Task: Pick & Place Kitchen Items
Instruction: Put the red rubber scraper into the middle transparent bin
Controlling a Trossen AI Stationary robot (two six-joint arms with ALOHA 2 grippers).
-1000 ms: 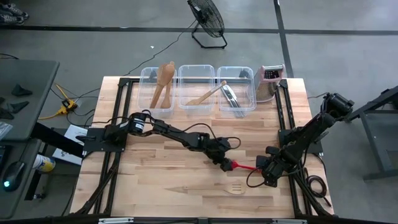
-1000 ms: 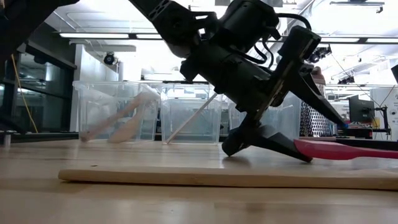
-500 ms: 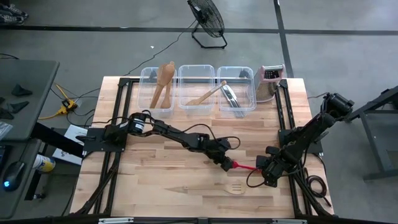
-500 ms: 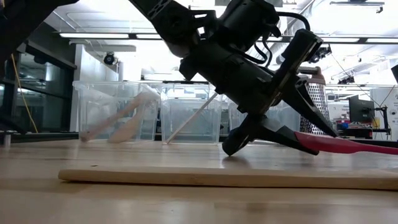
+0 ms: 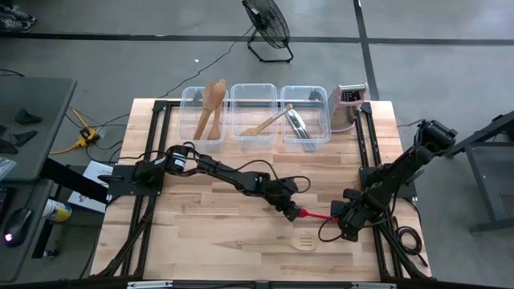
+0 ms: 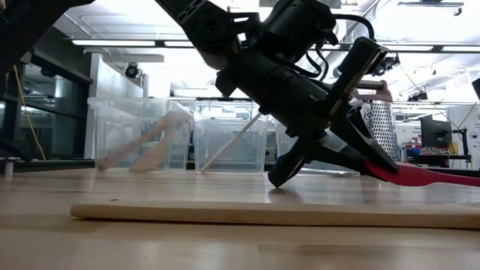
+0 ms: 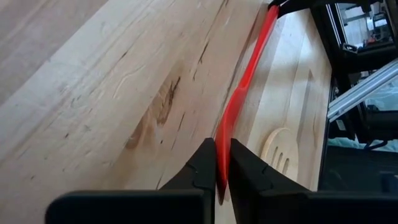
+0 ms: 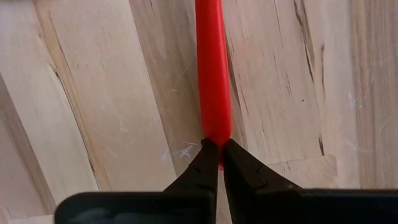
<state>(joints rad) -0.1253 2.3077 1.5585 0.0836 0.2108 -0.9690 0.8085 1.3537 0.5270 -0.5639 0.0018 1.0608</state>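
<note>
Both grippers' jaws were clamped on the red spatula (image 5: 315,215), the left gripper (image 5: 293,213) at one end and the right gripper (image 5: 336,218) at the other, low over the pale plank table (image 5: 209,225). A slotted spoon (image 5: 303,242) lay near the jaws; beyond the table were a grey floor and a fan (image 5: 267,22).

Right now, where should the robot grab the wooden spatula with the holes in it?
By its slim handle, straight down from above, fingers across it. The slotted spatula lies flat on the table, and its holed head looks too wide to pinch. One arm must let go first: the left gripper and right gripper are both shut on the red spatula nearby.
</note>
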